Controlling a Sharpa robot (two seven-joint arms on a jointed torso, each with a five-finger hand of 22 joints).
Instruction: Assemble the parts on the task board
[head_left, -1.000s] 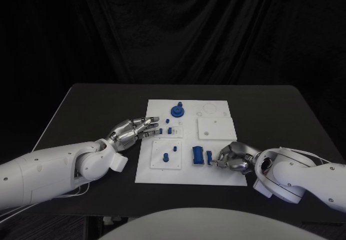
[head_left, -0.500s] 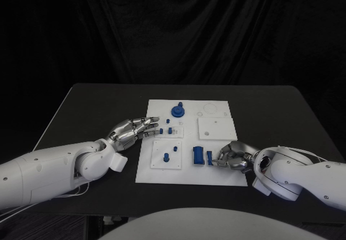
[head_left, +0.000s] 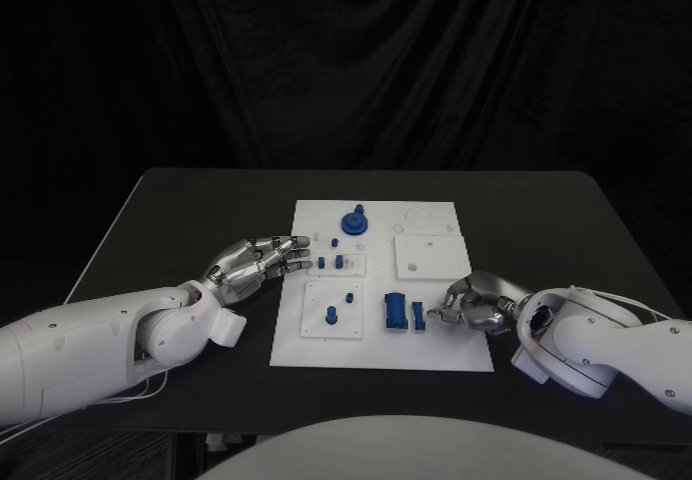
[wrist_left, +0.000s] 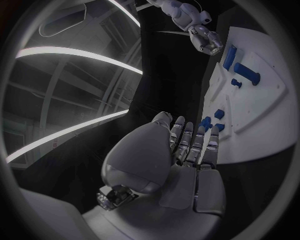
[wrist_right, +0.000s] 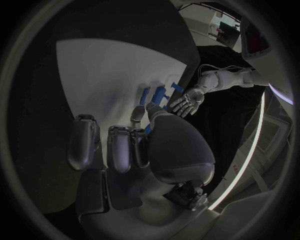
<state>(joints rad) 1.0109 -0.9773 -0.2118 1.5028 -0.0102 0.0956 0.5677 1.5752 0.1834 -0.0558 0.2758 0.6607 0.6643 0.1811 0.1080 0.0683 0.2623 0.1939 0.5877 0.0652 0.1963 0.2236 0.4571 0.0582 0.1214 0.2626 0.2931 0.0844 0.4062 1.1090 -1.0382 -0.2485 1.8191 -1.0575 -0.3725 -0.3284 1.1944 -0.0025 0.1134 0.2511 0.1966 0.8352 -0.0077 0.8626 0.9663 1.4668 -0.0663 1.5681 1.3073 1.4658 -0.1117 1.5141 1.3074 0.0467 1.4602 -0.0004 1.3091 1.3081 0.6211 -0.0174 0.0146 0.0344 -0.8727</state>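
Note:
The white task board lies mid-table with blue parts on it: a round knob, small pegs, a peg on a raised sub-plate, a blue block and a narrow blue piece. My left hand hovers at the board's left edge, fingers stretched toward the small pegs, holding nothing. My right hand sits at the board's right side, fingers curled, tips just right of the narrow piece. In the right wrist view, blue shows beside the thumb; whether it is gripped is unclear.
A square white sub-plate with a hole lies at the board's right, and a ring outline sits above it. Black table surrounds the board, with bare room on the left, right and far sides.
My right hand has shifted slightly away from me along the board's right side, staying by the narrow blue piece. My left hand has drawn back a little to the left.

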